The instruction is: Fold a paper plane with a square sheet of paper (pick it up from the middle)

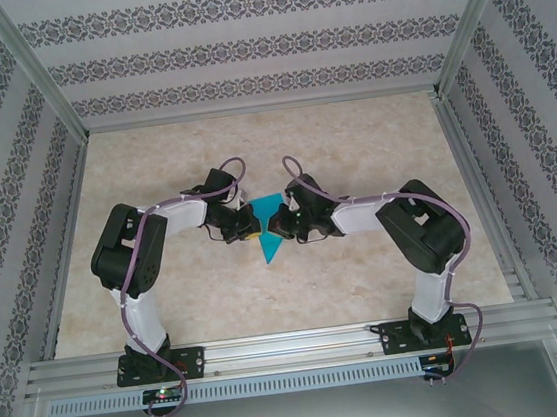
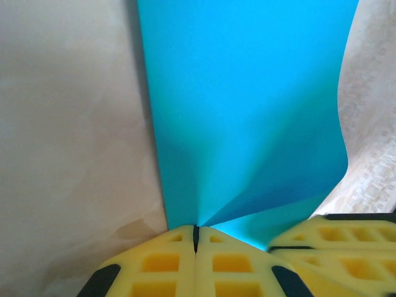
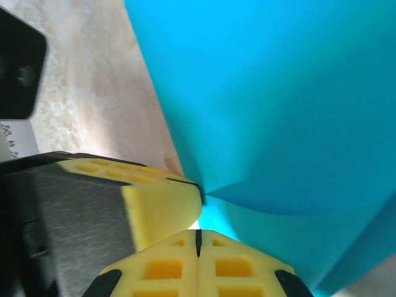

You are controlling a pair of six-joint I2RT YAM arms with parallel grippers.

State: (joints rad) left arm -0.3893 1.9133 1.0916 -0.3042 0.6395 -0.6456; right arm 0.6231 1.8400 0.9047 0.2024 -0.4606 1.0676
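**Item 1: teal-blue paper** [image 1: 271, 227]. It is found at the middle of the table [image 1: 372, 147], held by the left gripper. From above, it is seen as a narrow wedge whose point is directed toward the near edge. In the left wrist view, the paper [image 2: 247, 111] is seen fanning away from the fingertips as a smooth, unmarked surface with one soft crease running from the pinch point. In the right wrist view, the paper [image 3: 278, 99] is bowed, with a second layer folded beneath.

**Item 2: left gripper** [image 1: 243, 225]. Its yellow fingers [image 2: 167, 263] are pressed tightly together, and the gathered corner of the paper is clamped at their tips.

**Item 3: right gripper** [image 1: 289, 225]. Its yellow fingers [image 3: 235, 266] are likewise closed, and the paper's lower edge is just beside their tips, not held. The left gripper's finger [image 3: 161, 204] is seen just beside them, so both grippers are placed close together at the same part of the sheet.

**Item 4: surroundings.** A pale marbled tabletop is enclosed by patterned walls [image 1: 240, 47]. An aluminium rail [image 1: 294, 346] is fitted along the near edge, and both arm bases are bolted to it.
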